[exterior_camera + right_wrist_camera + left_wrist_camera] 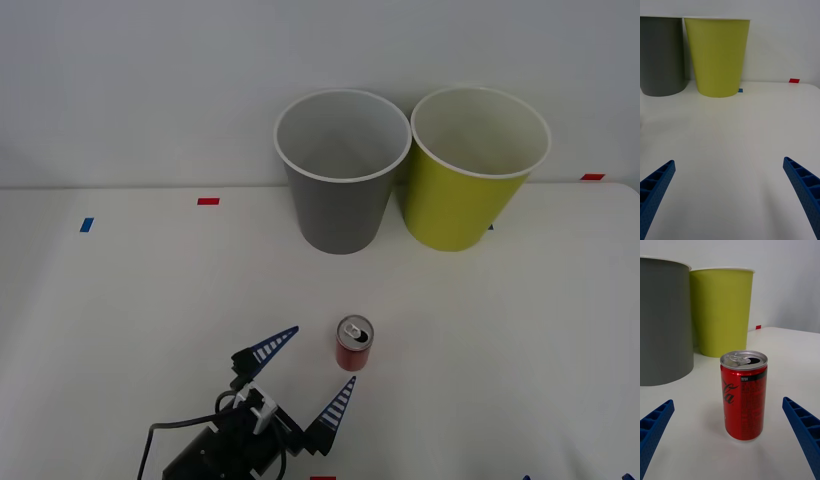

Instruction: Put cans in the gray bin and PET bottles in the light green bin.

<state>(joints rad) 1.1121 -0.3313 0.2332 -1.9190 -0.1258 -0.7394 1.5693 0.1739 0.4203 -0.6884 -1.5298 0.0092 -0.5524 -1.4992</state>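
The left gripper (308,369) is hovering low over the table with its blue fingers spread wide, aiming at the red can (354,343), standing upright just off at two o'clock, untouched. Beyond at twelve o'clock, the gray bin (340,200) and light green bin (465,195) are waiting side by side. The right gripper (729,195) is idling, fingers apart. Nothing's sorted yet; the grasp, lift and drop are all looking ahead.
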